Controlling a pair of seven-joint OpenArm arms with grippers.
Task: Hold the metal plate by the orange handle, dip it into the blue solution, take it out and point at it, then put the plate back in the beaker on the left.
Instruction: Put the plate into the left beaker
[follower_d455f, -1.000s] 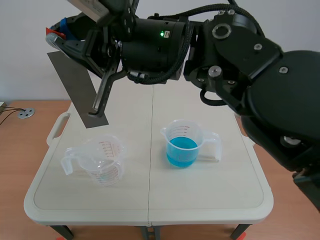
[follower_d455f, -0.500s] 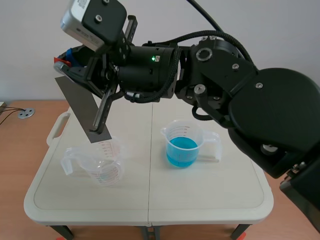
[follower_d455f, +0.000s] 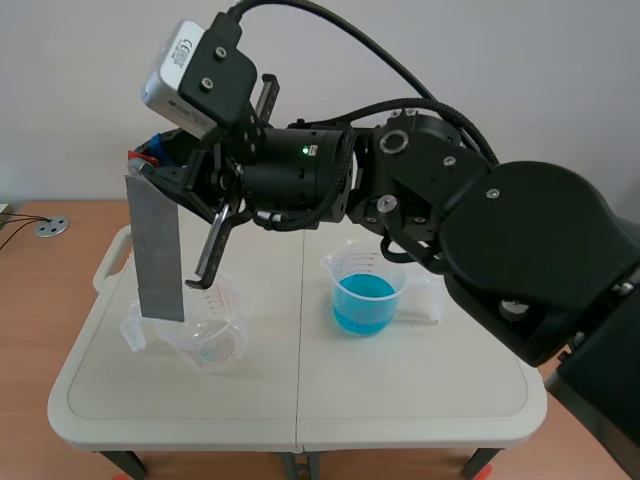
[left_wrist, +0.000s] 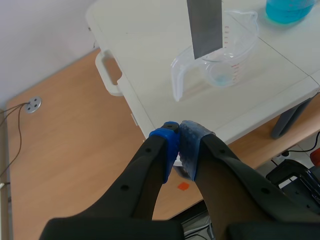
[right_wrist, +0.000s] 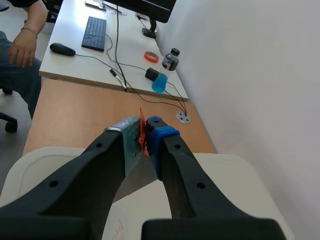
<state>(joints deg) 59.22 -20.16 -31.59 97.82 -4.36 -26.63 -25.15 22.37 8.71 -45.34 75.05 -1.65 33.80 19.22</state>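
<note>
Your right claw (right_wrist: 145, 134) is pinched on the orange handle (right_wrist: 141, 127): both pads are pressed flat on the tab with almost no gap, and nothing else is touched. The metal plate (follower_d455f: 158, 250) hangs straight down from that pinch, near upright. Handling call: it looks like thin sheet, stiff, light and smooth, probably slick if wet. So the handle is the only sane grip point; don't re-grip on bare metal. A small tab on a long plate means it can pivot in the pads, so hold the squeeze and lower slowly. Directly below the claw, the plate's lower edge is at the clear beaker (follower_d455f: 207, 330), about rim height on its handle side. I can't tell whether it has crossed inside the rim. That beaker looks like thin plastic, likely light, so a knock from the plate edge could tip it. Back along the claw's arm, well apart from the plate, the second beaker (follower_d455f: 372, 290) holds the blue solution (follower_d455f: 363, 303). Both beakers stand on the table (follower_d455f: 400, 390). Your left claw (left_wrist: 179, 143) is pressed together on nothing, hanging off the table's edge, with the plate and clear beaker well ahead of it. Judged step: the final put-back, release not yet done.
</note>
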